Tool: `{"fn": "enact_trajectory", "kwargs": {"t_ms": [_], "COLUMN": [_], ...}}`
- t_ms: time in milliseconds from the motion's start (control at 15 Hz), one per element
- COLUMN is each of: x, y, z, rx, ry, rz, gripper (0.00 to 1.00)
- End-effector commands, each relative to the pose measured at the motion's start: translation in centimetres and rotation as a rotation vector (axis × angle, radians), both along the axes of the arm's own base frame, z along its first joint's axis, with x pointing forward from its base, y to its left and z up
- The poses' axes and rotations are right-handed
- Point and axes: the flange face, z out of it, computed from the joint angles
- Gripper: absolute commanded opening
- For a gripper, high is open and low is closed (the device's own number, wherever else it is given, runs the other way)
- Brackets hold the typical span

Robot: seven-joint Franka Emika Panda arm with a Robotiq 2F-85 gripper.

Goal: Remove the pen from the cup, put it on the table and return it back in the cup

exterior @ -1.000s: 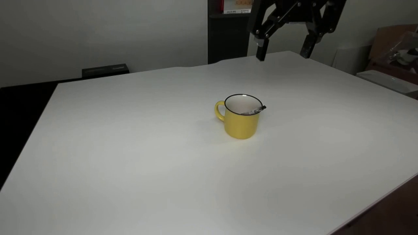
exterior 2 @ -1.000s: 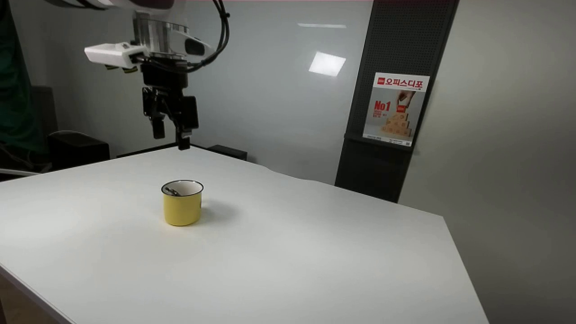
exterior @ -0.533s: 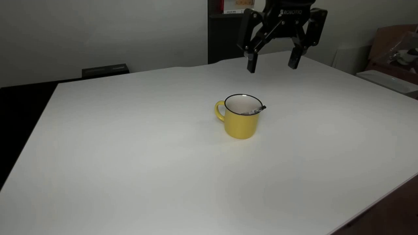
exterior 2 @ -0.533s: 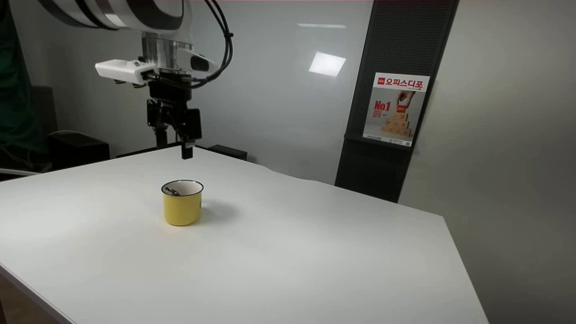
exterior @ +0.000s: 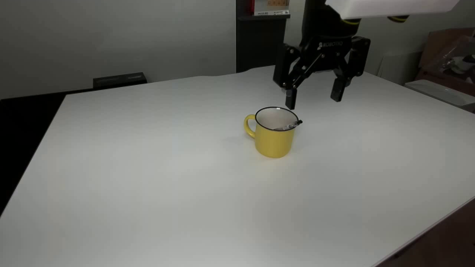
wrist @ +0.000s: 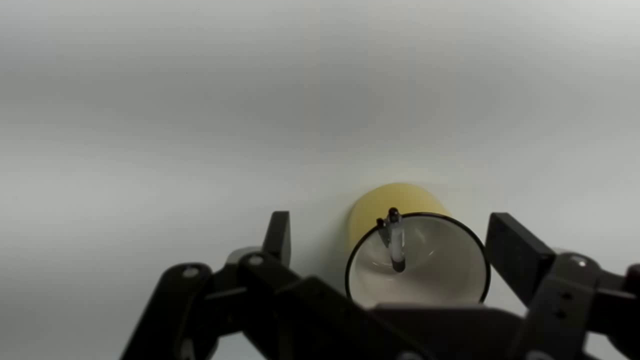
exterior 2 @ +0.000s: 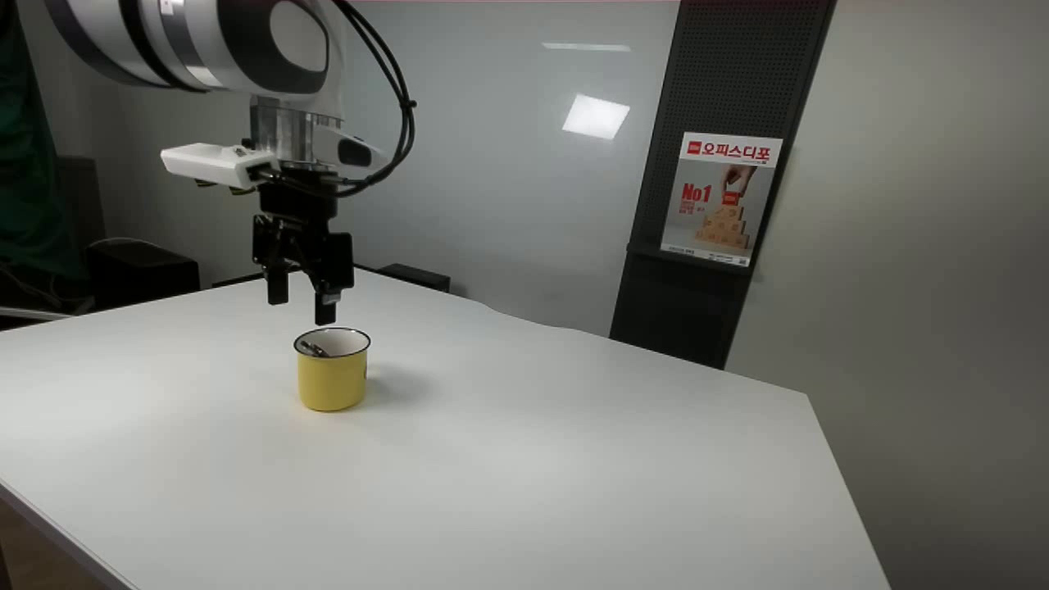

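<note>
Grey wall [exterior 2: 492, 164] and a poster [exterior 2: 721, 199] stand behind the white table [exterior 2: 574, 475], on which the cup [exterior: 274, 144] sits upright. Inside it leans the pen [wrist: 396, 240], its dark upper end poking just past the rim and its lower part down in the white hollow; I take lifting it out as the step at hand. Above, close by, hangs the gripper [exterior: 313, 104], its 2 fingers spread wide and holding nothing, the tips near the rim with no contact to be made out. What the coming grasp turns on shows best in the wrist view: seen from there, the pen falls between the fingers, near the middle of their gap, and its long axis runs up that picture, across the line on which they would close. So the gripper seems to need little turning; coming lower, perhaps with a slight shift, should do (how much height is left between tips and pen I cannot tell). Only a short end rises past the rim, and the finger on that picture's right lines up with the cup's edge, so a careless descent could knock the cup before the pen is caught.
</note>
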Motion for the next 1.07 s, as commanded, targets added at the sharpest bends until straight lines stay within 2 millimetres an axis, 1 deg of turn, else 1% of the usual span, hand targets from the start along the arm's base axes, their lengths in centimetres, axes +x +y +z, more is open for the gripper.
{"fn": "enact_trajectory", "kwargs": {"t_ms": [0,400,533,600,800,933,1000], "x": [0.3,0.6,0.9,1.0,1.5,1.9,2.1], "y": [0.0,-0.2,-0.3,-0.4,-0.6,-0.7,-0.7], "z": [-1.5,-3.6,-4.1,-4.3,-4.8,-5.0,-5.1], "rx": [-0.014,-0.013,-0.011,-0.010,-0.009,-0.007,-0.007], "ry": [0.023,0.044,0.046,0.045,0.037,0.028,0.023], "rz": [0.017,0.031,0.035,0.039,0.045,0.051,0.054], "gripper": [1.00,1.00,0.74,0.68,0.45,0.33,0.25]}}
